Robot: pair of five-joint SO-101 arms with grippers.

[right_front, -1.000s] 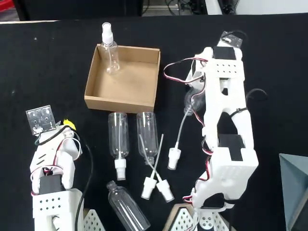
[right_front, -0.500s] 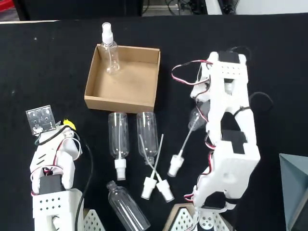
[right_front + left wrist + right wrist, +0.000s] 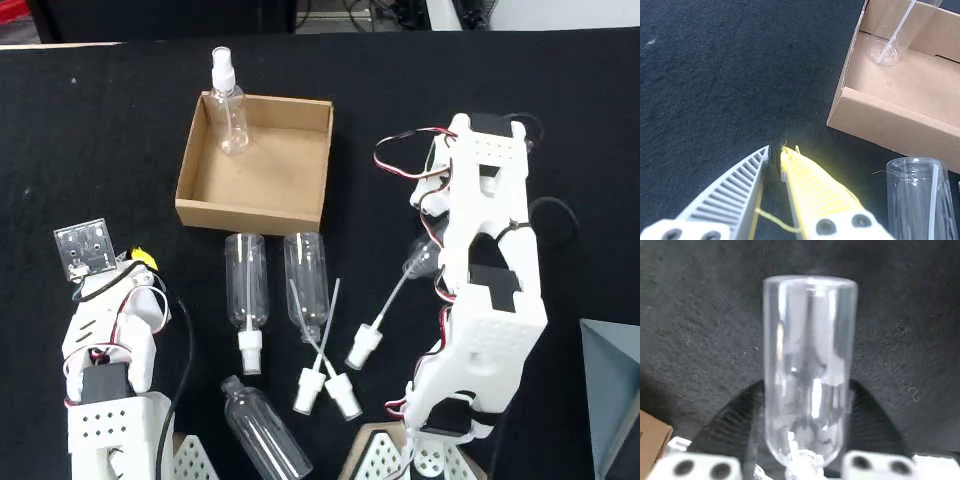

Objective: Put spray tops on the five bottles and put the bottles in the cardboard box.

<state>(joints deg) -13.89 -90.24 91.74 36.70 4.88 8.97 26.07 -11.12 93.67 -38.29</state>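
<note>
Your right gripper is opening round a clear bottle. Its dark jaws stand on both sides of the bottle's shoulder end, with the flat base pointing away from the wrist. The opening jaws no longer keep the bottle steady for capping. In the overhead view, a spray top lies on the cloth just beside this arm. Its thin tube slants up toward that bottle (whether the tip sits inside the neck cannot be told).

Your left gripper rests low near the table's front corner, fingers drawn together with nothing between them, well apart from the work.

The cardboard box sits open toward the far side, and one capped bottle stands in its far corner. Two lying bottles rest side by side just in front of the box, necks toward you. An uncapped bottle lies nearer the arm bases, and two loose spray tops lie close together between them, probably staged for easy reach.

The surface is a black cloth. A grey object shows at the right edge.
</note>
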